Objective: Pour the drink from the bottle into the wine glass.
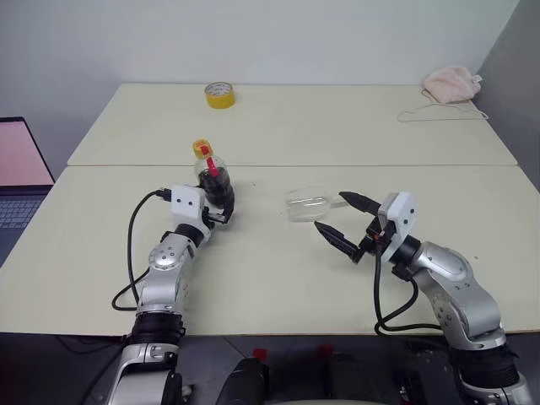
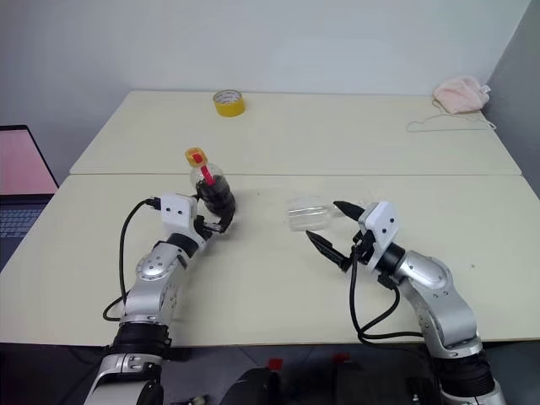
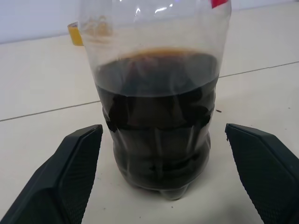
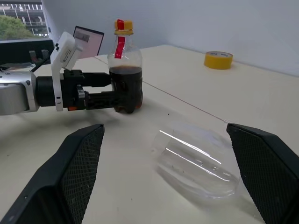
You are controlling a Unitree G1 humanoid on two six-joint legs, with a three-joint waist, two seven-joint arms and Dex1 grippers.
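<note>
Both arms were built of rounded silver-grey segments with black joints. Each wrist carried a white boxy housing ahead of the left gripper [image 1: 221, 205] and right gripper [image 1: 344, 221], whose black fingers showed textured pads. Black cables looped loosely alongside each forearm.

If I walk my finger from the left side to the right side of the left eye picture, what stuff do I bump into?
Laptop → left gripper around the bottle of dark drink → wine glass lying on its side → right gripper, open → pink cloth at the far corner.
</note>
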